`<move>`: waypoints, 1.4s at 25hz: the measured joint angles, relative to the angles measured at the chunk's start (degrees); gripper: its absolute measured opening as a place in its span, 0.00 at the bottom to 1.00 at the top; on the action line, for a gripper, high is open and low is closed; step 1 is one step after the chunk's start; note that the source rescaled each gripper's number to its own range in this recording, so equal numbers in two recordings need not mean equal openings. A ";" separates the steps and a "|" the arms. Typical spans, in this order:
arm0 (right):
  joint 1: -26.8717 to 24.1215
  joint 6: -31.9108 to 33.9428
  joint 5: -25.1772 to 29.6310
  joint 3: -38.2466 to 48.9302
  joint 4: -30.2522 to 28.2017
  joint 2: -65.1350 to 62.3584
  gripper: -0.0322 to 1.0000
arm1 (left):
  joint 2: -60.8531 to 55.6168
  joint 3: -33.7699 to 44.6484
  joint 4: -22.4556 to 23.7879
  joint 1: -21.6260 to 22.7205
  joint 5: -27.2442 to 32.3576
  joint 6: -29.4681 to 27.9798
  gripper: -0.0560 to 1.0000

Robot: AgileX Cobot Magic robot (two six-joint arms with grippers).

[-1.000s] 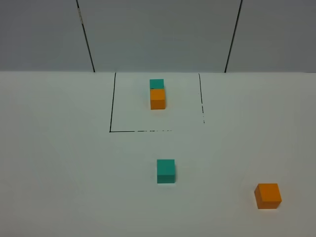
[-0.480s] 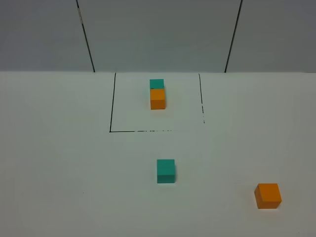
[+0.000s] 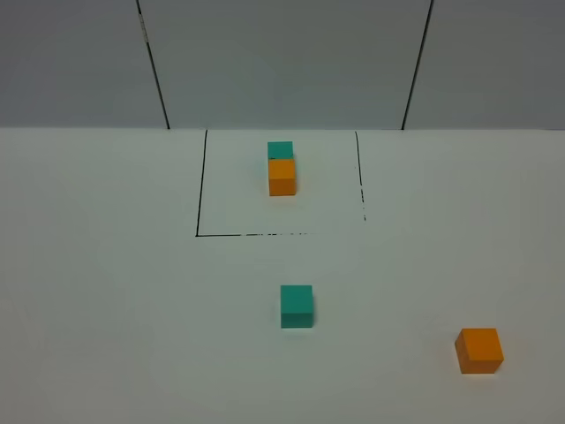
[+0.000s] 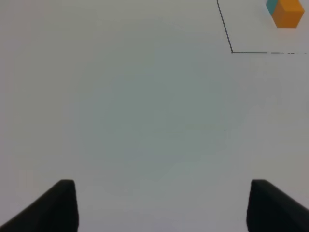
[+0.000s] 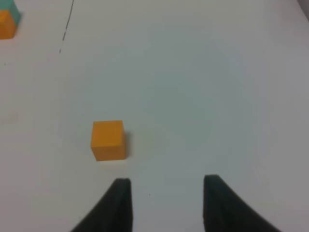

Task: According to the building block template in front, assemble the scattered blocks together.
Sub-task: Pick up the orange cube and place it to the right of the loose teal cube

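The template [image 3: 282, 167], a teal cube joined to an orange cube, sits inside a black outlined square at the back of the table; it also shows in the left wrist view [image 4: 286, 11] and in the right wrist view [image 5: 8, 20]. A loose teal cube [image 3: 297, 306] lies mid-table. A loose orange cube [image 3: 479, 350] lies at the front right, also in the right wrist view [image 5: 108, 140]. Neither gripper shows in the exterior view. My left gripper [image 4: 161, 205] is open over bare table. My right gripper [image 5: 166, 203] is open, short of the orange cube.
A black outlined square [image 3: 202, 199] marks the template area on the white table [image 3: 106, 291]. Grey wall panels [image 3: 282, 62] stand behind the table's far edge.
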 joint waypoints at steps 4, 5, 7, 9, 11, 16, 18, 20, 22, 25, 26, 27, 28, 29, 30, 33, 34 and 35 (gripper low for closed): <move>0.00 0.00 0.00 0.00 0.00 0.00 0.03 | 0.00 0.00 0.00 0.00 0.00 -0.05 0.43; 0.00 0.00 0.00 0.00 0.00 0.00 0.03 | 0.00 0.00 0.00 0.00 0.00 -0.05 0.41; 0.00 0.00 0.00 0.00 0.00 0.00 0.03 | 0.00 0.00 0.00 0.00 0.00 -0.05 0.37; 0.00 0.00 0.00 0.00 0.00 0.00 0.03 | 0.00 0.00 0.00 0.00 0.00 -0.05 0.32; 0.00 0.00 0.00 0.00 0.00 0.00 0.03 | 0.00 0.00 0.00 0.00 0.00 -0.05 0.28; 0.00 0.00 0.00 0.00 0.00 0.00 0.03 | 0.00 0.00 0.00 0.00 0.00 -0.05 0.22; 0.00 0.00 0.00 0.00 0.00 0.00 0.03 | 0.00 0.00 0.00 0.00 0.00 -0.05 0.21; 0.00 0.00 0.00 0.00 0.00 0.00 0.03 | 0.00 0.00 0.00 0.00 0.00 -0.05 0.20; 0.00 0.00 0.00 0.00 0.00 0.00 0.03 | 0.00 0.00 0.00 0.00 0.00 -0.05 0.20; 0.00 0.00 0.00 0.00 0.00 0.00 0.03 | 0.00 0.00 0.00 0.00 0.00 -0.05 0.20; 0.00 0.00 0.00 0.00 0.00 0.00 0.03 | 0.00 0.00 0.00 0.00 0.00 -0.05 0.20; 0.00 0.00 0.00 0.00 0.00 0.00 0.03 | 0.00 0.00 0.00 0.00 0.00 -0.05 0.20; 0.00 0.00 0.00 0.00 0.00 0.00 0.03 | 0.00 0.00 0.00 0.00 0.00 -0.05 0.20; 0.00 0.00 0.00 0.00 0.00 0.00 0.03 | 0.00 0.00 0.00 0.00 0.00 -0.05 0.20; 0.00 0.00 0.00 0.00 0.00 0.00 0.03 | 0.00 0.00 0.00 0.00 0.00 -0.05 0.20; 0.00 0.00 0.00 0.00 0.00 0.00 0.03 | 0.00 0.00 0.00 0.00 0.00 -0.05 0.20; 0.00 0.00 0.00 0.00 0.00 0.00 0.03 | 0.00 0.00 0.00 0.00 0.00 -0.05 0.20; 0.00 0.00 0.00 0.00 0.00 0.00 0.03 | 0.00 0.00 0.00 0.00 0.00 -0.05 0.20</move>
